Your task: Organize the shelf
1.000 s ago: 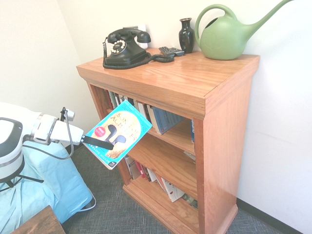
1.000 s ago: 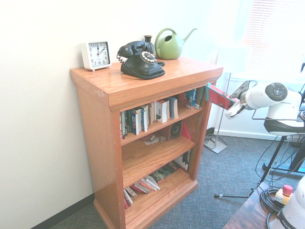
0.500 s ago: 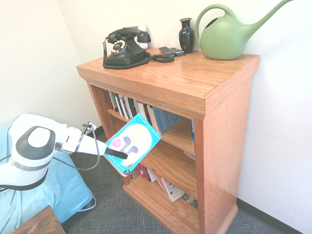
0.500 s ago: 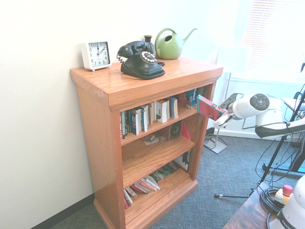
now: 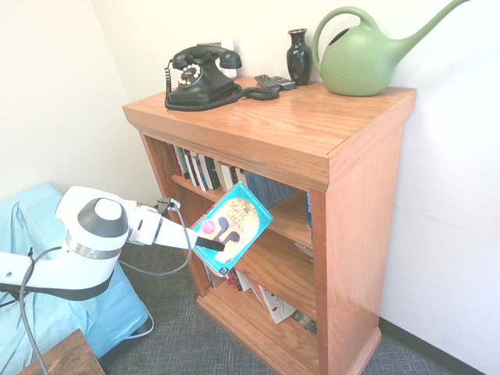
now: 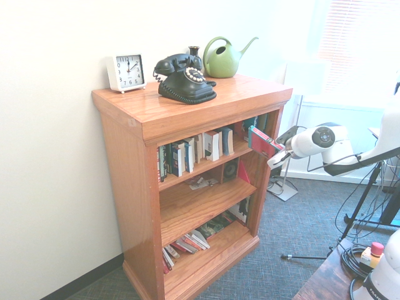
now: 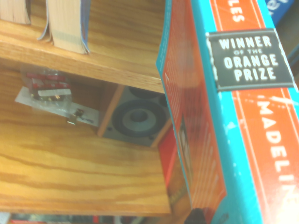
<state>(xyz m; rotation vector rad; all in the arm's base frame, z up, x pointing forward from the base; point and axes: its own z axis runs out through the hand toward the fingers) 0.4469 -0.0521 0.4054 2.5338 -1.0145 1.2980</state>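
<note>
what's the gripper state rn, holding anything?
Gripper: shut on the turquoise book, holding it tilted in front of the shelf, level with the upper tiers.

Walls: plain white point(image 6: 56, 187).
Floor: gray carpet point(image 6: 275, 281).
Window: bright, with white blinds point(image 6: 359, 47).
Corner: dark wood table point(image 5: 58, 355).
Light: sunny daylight.

In the wrist view the held book point(image 7: 233, 116) ran off the frame at 3 and 6 o'clock, its author's name cut short. Spines on the shelf's point(image 6: 187, 112) bottom tier were too small to read.
</note>
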